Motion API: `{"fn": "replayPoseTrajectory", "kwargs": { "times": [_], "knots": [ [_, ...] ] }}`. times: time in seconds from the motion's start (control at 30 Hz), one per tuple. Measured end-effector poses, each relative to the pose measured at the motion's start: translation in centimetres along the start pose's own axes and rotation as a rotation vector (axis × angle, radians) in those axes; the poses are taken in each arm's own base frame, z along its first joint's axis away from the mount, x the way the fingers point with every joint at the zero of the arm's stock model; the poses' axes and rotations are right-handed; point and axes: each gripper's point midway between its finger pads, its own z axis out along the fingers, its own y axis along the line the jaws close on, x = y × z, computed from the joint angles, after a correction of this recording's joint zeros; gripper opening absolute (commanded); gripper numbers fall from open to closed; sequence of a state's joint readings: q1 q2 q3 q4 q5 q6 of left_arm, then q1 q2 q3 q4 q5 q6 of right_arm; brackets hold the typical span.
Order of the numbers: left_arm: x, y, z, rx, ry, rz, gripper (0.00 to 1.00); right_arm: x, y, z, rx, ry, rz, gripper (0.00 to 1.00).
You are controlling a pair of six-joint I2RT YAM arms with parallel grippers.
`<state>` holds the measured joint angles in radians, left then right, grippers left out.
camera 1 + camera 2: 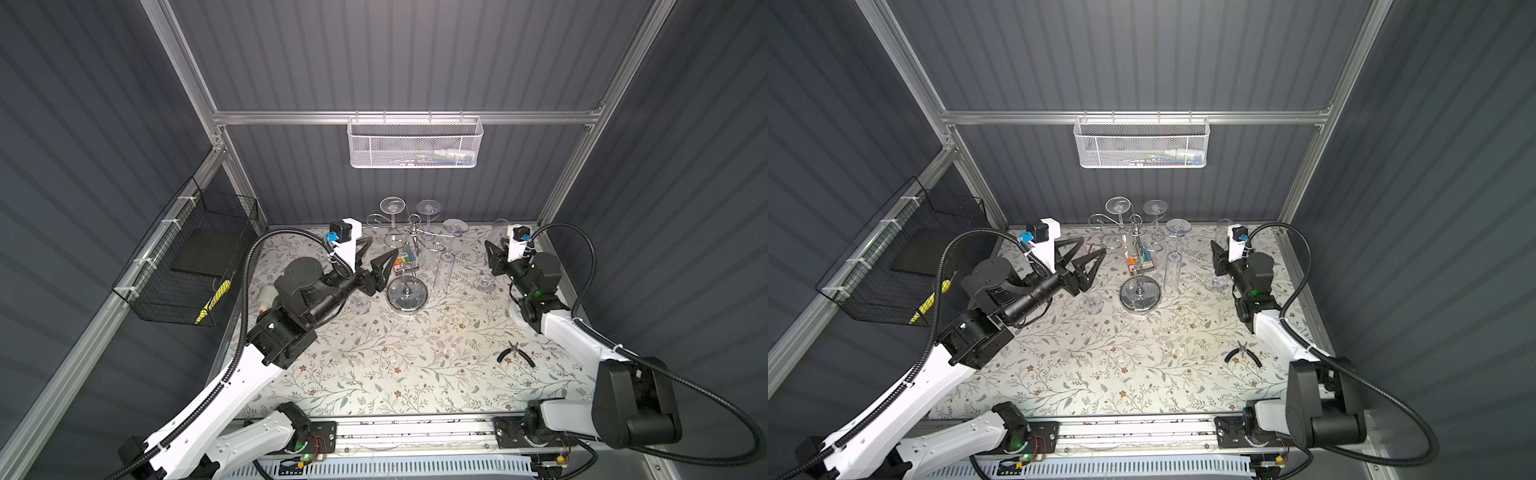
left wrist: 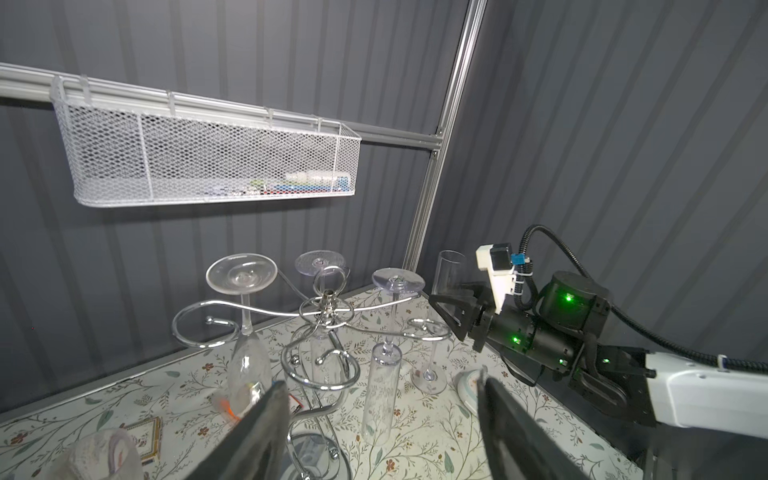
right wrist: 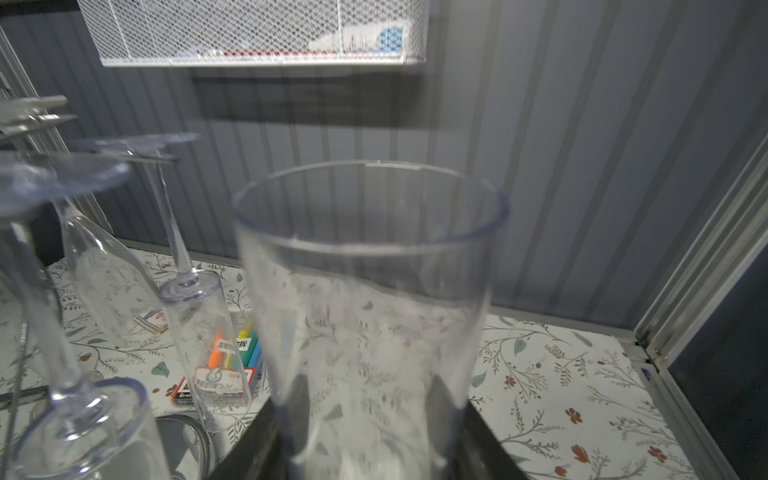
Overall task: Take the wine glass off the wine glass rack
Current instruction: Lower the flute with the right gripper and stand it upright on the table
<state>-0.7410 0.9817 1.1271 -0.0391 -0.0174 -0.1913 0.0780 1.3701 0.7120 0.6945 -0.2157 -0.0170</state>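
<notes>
Wine glass rack (image 1: 406, 296), 12 o'clock: three glasses (image 2: 245, 361) hang inverted by feet. Right gripper (image 1: 495, 255), 3 o'clock: clamped on wine glass (image 3: 370, 311), upright for standing. Left gripper (image 1: 382, 246): apart, empty.

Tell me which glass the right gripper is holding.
The upright glass, rim up, clamped in the right gripper; three others hang foot-up on the wine glass rack.

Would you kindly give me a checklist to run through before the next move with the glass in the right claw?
1. Right claw shut on the wine glass: ok.
2. Wine glass apart from the wine glass rack: ok.
3. Its foot resting on the table: cannot tell.
4. Left claw open and empty: ok.
5. Rack emptied: not ok, three other glasses hang from it.
</notes>
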Motion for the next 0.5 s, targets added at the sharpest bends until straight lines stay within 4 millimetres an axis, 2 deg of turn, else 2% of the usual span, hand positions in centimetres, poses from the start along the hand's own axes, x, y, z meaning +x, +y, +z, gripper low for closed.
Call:
{"fn": "replayPoseTrajectory", "kwargs": {
  "times": [0.13, 0.5],
  "knots": [
    [1.5, 0.3, 0.9, -0.008, 0.032, -0.006, 0.74, 1.8, -0.6, 1.8, -0.002, -0.016, 0.003, 0.27],
    [2.4, 0.7, 2.0, -0.021, 0.057, -0.010, 0.74, 5.9, -1.1, 6.0, -0.038, -0.071, 0.006, 0.25]
  ]
}}
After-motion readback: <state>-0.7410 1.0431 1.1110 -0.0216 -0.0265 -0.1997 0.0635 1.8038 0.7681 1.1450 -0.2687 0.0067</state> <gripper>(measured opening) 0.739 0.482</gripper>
